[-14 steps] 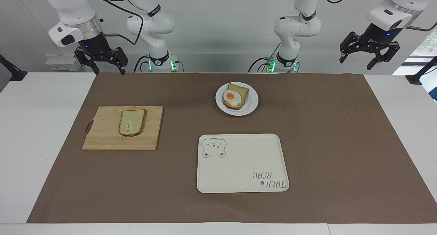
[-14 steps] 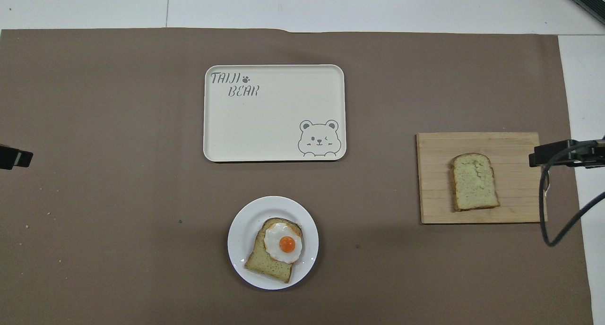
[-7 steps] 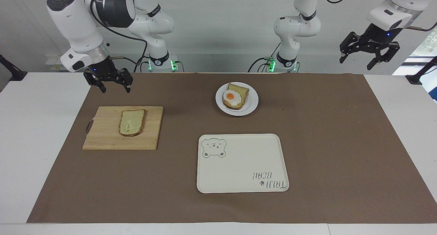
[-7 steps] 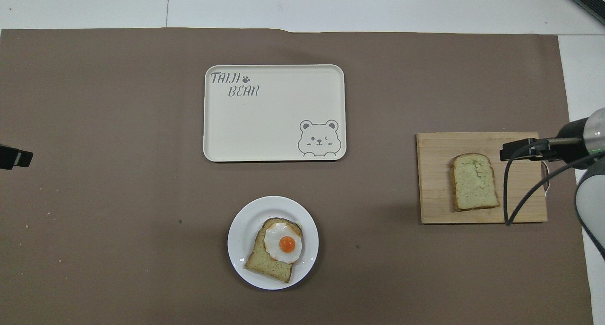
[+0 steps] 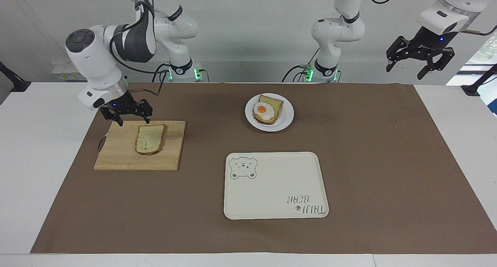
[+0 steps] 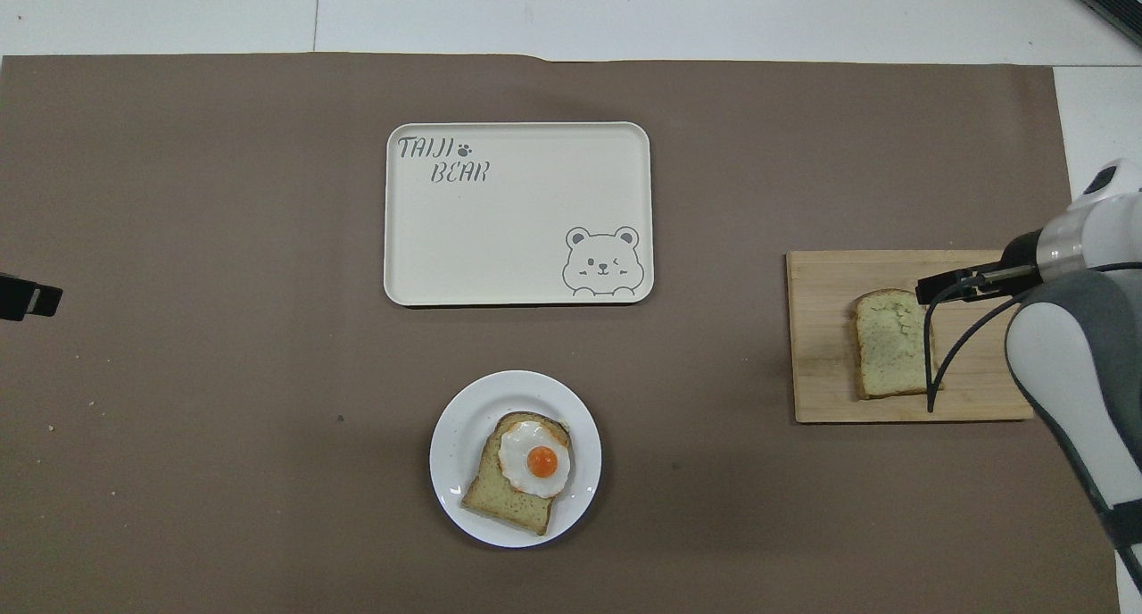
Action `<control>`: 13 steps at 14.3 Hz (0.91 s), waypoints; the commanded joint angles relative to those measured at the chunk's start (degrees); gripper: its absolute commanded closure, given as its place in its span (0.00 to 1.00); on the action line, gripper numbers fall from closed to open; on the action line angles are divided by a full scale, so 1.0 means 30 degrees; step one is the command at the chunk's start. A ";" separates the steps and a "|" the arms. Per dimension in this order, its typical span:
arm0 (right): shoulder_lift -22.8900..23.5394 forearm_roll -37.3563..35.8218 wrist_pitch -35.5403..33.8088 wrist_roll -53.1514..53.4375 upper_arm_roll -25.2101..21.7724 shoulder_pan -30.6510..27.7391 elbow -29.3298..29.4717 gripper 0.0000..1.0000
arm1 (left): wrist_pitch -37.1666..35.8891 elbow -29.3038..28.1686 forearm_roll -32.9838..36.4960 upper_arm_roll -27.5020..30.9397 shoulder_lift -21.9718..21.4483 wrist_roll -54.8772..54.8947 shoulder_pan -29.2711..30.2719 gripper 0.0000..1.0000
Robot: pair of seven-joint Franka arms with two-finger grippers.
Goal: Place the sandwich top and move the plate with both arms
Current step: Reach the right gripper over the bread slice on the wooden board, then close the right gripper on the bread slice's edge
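On the brown mat (image 5: 349, 150) covering the tabletop (image 5: 458, 143), toward the right arm's end, lies a wooden cutting board (image 5: 116, 154); the sandwich top (image 5: 149, 139), a plain speckled slice with a brown crust, rests flat on it with its rounded end pointing away from the robots. The right pincer (image 5: 131, 121) hangs low over the board's half away from the robots, just beside the slice's rounded end, its black fingers spread apart and holding nothing; whether the tips touch the wood cannot be told. In the overhead view the right arm (image 6: 1066, 364) enters from the right side and its cable crosses the slice. The plate (image 5: 286, 115), small, round and white, sits near the middle of the mat, close to the robots, and carries a second bread slice (image 5: 273, 103) topped with a fried egg (image 5: 262, 110). A cream rectangular tray (image 5: 271, 189) with a bear drawing lies farther from the robots than the plate, apart from it. The left pincer (image 5: 419, 61) waits raised over the left arm's end of the tabletop, fingers apart and empty.
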 commanded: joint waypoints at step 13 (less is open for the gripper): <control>0.3109 0.3285 0.5421 -0.5991 0.0140 -0.2223 -0.2863 0.00 | -0.0057 -0.0511 0.0345 0.0036 -0.0491 -0.0045 -0.0092 0.00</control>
